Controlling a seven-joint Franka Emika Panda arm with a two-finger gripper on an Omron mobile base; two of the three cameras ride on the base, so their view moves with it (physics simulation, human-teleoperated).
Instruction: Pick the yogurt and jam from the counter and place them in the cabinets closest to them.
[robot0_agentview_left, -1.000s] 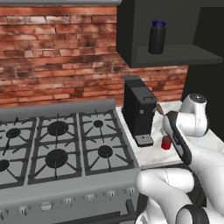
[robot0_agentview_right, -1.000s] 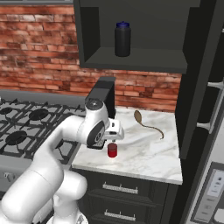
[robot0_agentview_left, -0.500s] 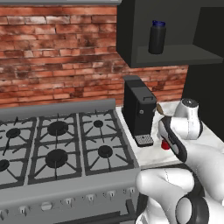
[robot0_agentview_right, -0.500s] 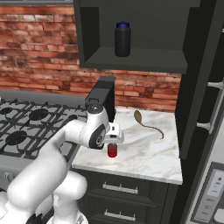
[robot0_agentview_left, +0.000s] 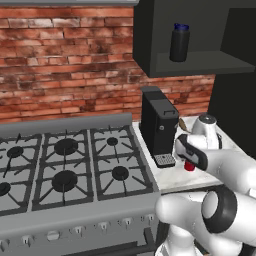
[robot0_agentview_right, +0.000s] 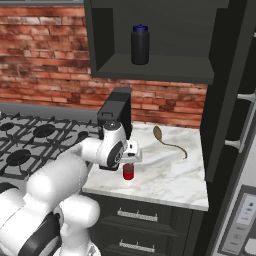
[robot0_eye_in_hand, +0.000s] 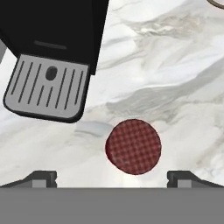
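Right base view, taken left to right with the black coffee machine (robot0_agentview_right: 119, 112) as reference. Left of the machine lies the gas stove (robot0_agentview_right: 35, 137), its black grates reaching up to the machine's side. The machine stands at the left end of the white marble counter (robot0_agentview_right: 172, 180), against the brick wall. Directly in front of it the gripper (robot0_agentview_right: 131, 159) hangs over a small red jam jar (robot0_agentview_right: 128, 172) that stands upright on the marble. Hand view confirms this: the jar's dark red chequered lid (robot0_eye_in_hand: 133, 146) sits between the two finger tips (robot0_eye_in_hand: 41, 178), neither touching it, jaws spread wide and holding nothing. The machine's grey drip tray (robot0_eye_in_hand: 47, 87) lies just beside the jar. Right of the machine a brown spoon-like utensil (robot0_agentview_right: 167, 141) rests flat on the marble, well apart from the jar. Above the machine, an open black wall cabinet (robot0_agentview_right: 155, 70) holds a dark bottle with a blue cap (robot0_agentview_right: 140, 45), upright on its shelf.
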